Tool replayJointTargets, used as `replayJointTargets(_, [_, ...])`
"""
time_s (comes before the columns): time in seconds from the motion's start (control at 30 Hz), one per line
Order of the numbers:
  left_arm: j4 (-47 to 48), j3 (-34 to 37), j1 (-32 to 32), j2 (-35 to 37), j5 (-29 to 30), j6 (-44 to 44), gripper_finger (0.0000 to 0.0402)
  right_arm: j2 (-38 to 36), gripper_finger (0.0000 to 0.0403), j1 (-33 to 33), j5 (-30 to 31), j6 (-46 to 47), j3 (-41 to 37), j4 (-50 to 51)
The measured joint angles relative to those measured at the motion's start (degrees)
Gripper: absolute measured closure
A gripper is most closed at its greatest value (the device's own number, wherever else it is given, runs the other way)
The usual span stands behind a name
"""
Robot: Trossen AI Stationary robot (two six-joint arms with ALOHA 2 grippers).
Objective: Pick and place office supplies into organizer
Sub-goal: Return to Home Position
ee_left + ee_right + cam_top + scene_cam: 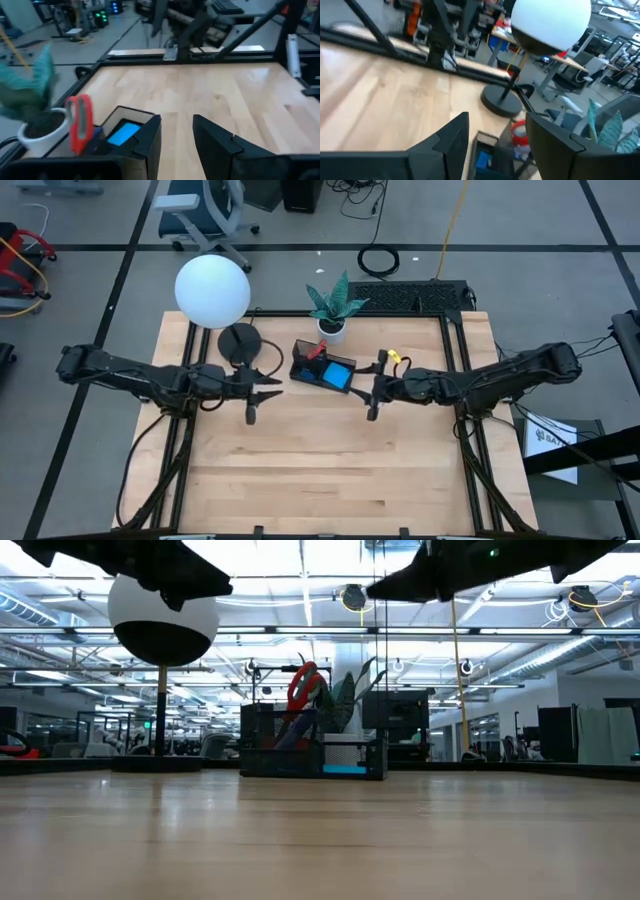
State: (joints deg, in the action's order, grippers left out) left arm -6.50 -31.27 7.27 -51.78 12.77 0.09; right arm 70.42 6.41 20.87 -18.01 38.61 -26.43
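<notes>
The job is judged to be at its closing step, with both arms to be taken home. The left gripper [176, 124] is seen with its fingers parted and nothing held, hanging above the table [320, 470] just left of the black desk organizer [305, 370]. The right gripper [497, 121] is likewise spread and empty, just right of it. The red-handled scissors [316, 352] are stood upright in the taller compartment and the blue note pad [338, 375] is laid in the low tray; pens cannot be made out with certainty. For a clean retreat, each arm should first be lifted and then drawn back along its own side, so that the organizer is not nudged. On the left, the lamp [212, 290] and its round base [240, 343] should be given room; the potted plant [331, 328] behind the organizer should be left unbrushed. No brand or label can be read; dark print on a white sheet [550, 438] beside the table is too small to read.
</notes>
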Motion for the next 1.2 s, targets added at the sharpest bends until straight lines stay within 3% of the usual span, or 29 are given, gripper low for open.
replayJointTargets(0.2, [1.4, 0.0, 0.0, 3.9, 5.2, -1.2, 0.0282, -4.2, 0.0217, 1.5, -0.1, 3.8, 0.0, 0.3])
replayJointTargets(0.9, [11.1, 0.0, -0.1, 15.7, 5.4, 0.7, 0.0282, -28.5, 0.0215, 11.3, -0.2, 5.4, 0.0, 14.8])
replayJointTargets(1.07, [6.3, 2.9, -0.1, 19.7, 5.4, 2.3, 0.0282, -31.0, 0.0214, 12.1, -0.2, 4.2, -0.1, 13.3])
replayJointTargets(1.2, [2.2, 6.1, -1.2, 22.1, 7.1, 3.2, 0.0282, -31.9, 0.0217, 11.5, -0.1, 0.9, -4.0, 3.0])
